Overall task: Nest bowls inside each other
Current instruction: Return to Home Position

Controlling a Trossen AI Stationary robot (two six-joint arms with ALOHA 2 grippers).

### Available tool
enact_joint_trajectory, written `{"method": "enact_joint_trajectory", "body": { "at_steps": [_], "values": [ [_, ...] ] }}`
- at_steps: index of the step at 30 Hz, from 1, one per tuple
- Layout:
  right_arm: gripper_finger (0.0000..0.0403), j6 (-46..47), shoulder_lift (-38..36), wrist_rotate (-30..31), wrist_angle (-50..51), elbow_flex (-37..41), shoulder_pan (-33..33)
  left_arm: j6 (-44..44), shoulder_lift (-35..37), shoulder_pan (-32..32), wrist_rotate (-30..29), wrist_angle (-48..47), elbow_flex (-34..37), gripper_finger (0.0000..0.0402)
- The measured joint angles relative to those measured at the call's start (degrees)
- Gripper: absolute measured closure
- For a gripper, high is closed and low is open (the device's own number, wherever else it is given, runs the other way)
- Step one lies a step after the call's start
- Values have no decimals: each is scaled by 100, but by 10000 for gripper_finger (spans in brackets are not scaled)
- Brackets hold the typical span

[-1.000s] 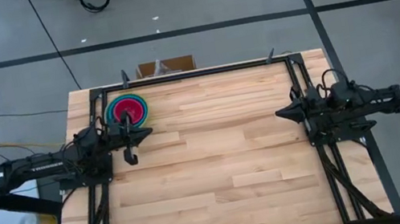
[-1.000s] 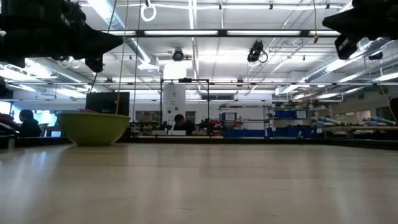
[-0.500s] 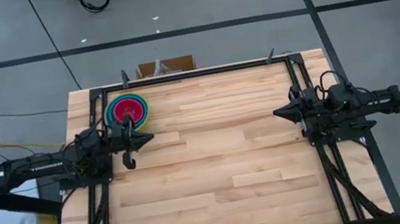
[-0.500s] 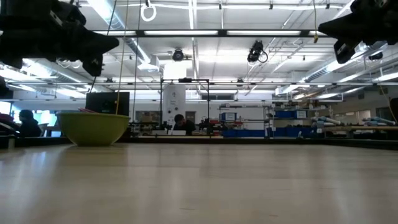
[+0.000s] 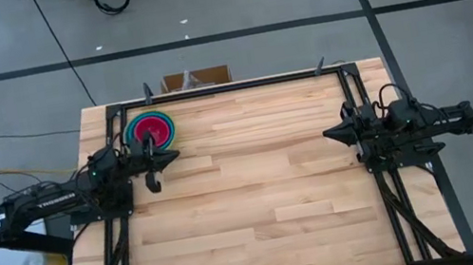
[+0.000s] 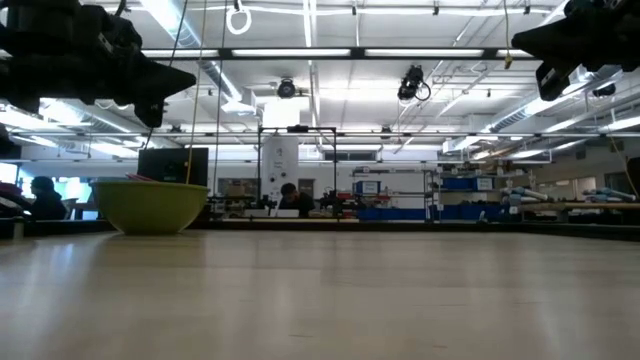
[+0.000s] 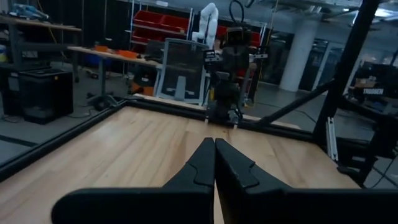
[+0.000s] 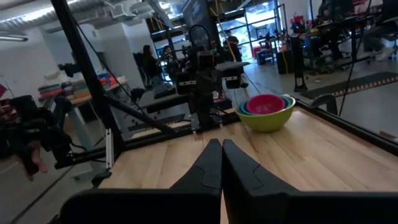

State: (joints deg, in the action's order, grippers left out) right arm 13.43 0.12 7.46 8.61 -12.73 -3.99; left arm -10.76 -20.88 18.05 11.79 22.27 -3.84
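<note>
- Bowls (image 5: 150, 128) noted nested in one stack at the upper left of the table (image 5: 266, 195) in the high view. Magenta is seen innermost, blue rims around it, lime green outermost.
- Left gripper (image 5: 164, 160) is seen raised above the wood, overlapping the lower part of the stack in the frame. Its fingers are pressed together and nothing is gripped.
- Right gripper (image 5: 330, 135) is seen at centre right, well apart from the stack. Its fingers are likewise pressed together and empty.

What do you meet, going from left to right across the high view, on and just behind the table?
The nested bowls → cardboard box beyond the far edge → right gripper. The left gripper overlaps the bowls, so it is left out.
</note>
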Motion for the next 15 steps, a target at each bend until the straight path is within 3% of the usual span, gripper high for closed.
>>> {"method": "enact_joint_trajectory", "body": {
  "at_steps": [15],
  "values": [
    [396,-187,24,37,45,17,5,329,9,13,-13,817,330,393]
  ]
}}
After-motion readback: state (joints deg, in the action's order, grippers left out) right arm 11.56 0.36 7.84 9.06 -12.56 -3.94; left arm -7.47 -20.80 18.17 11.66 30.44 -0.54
